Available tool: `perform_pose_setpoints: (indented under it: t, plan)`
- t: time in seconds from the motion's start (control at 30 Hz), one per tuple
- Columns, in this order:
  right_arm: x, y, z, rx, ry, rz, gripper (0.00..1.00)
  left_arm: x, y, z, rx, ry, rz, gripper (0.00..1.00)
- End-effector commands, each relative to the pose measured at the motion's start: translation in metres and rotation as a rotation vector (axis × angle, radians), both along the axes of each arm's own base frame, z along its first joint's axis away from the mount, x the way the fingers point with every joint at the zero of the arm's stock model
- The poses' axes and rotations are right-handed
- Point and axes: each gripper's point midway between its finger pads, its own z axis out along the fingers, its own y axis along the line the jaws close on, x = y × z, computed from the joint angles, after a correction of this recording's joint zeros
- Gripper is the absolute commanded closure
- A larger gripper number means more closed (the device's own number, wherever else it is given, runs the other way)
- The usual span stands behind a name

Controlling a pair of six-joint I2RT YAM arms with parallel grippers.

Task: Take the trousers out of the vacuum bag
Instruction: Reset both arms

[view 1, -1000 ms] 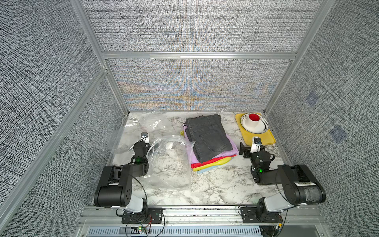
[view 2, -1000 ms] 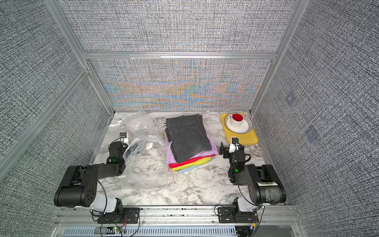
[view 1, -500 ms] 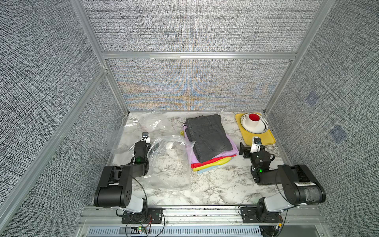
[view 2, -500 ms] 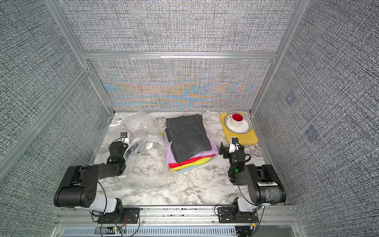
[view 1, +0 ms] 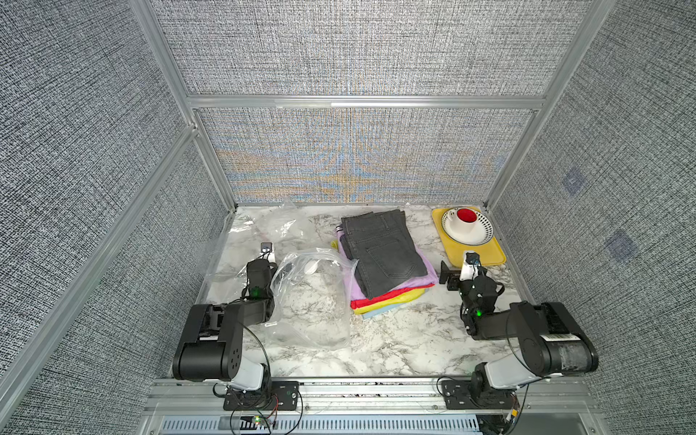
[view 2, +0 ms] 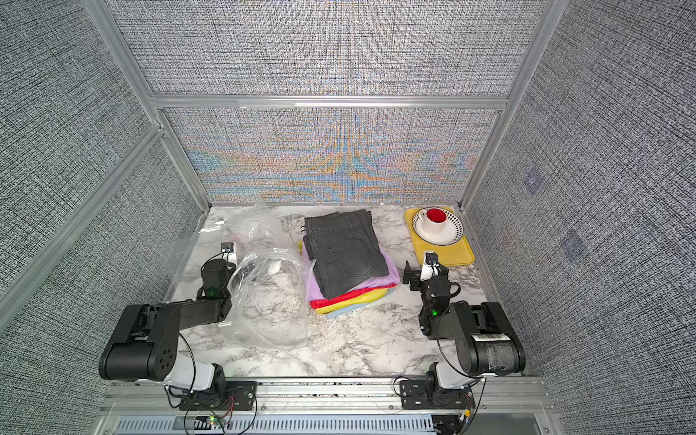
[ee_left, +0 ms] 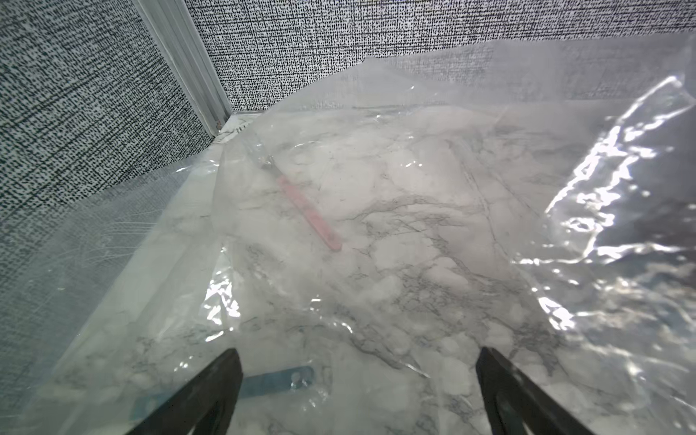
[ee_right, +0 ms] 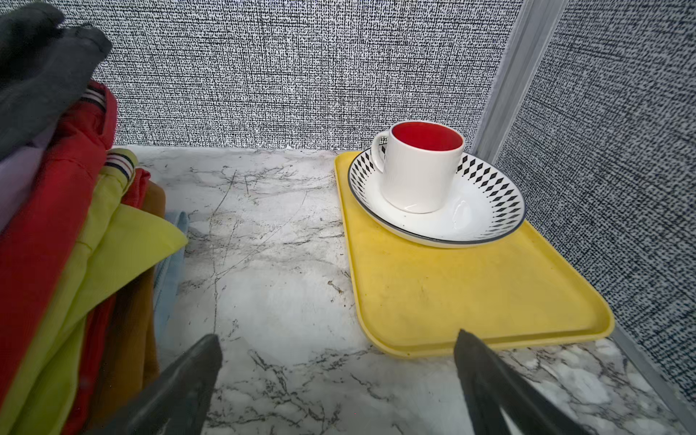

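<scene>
Out of the bag (view 1: 312, 301) and stacked mid-worktop (view 1: 395, 339), nearer the back edge: trousers (view 1: 384, 260), seen in both top views. Dark grey denim on top, then lilac, red, yellow and light blue at the front of the stack; mustard brown low down in the right wrist view. Just beside the stack toward the left edge, crumpled and see-through, the bag, with a white valve disc (view 1: 311, 267) near its back end and more plastic spread toward the back left corner. Touching the stack or not: cannot tell. Among the plastic in the left wrist view, a pink strip (ee_left: 309, 211) and a blue clip (ee_left: 278, 380).

Low at the bag's left side, the left gripper (ee_left: 357, 352), jaws spread wide over the plastic, nothing between them. Over bare worktop between the stack and a yellow tray (ee_right: 452, 293), the right gripper (ee_right: 337, 335), likewise spread wide and holding nothing. In the back right corner, the tray, carrying a patterned plate (ee_right: 489, 211) with a white cup (ee_right: 422, 169), red inside, upright in it.
</scene>
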Motion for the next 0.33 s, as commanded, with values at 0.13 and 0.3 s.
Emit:
perform_pose_setpoints:
  t: [0.13,0.3]
  plan:
    - [0.0014,-0.0001,0.0083,0.001,-0.034,-0.001,0.01,0.0023,-0.0020,0.0031,0.007,-0.012,-0.016,0.00]
    - [0.0014,0.0003,0.0083,0.001,-0.034,0.000,0.01,0.0021,-0.0026,0.0031,0.008,-0.010,-0.020,0.00]
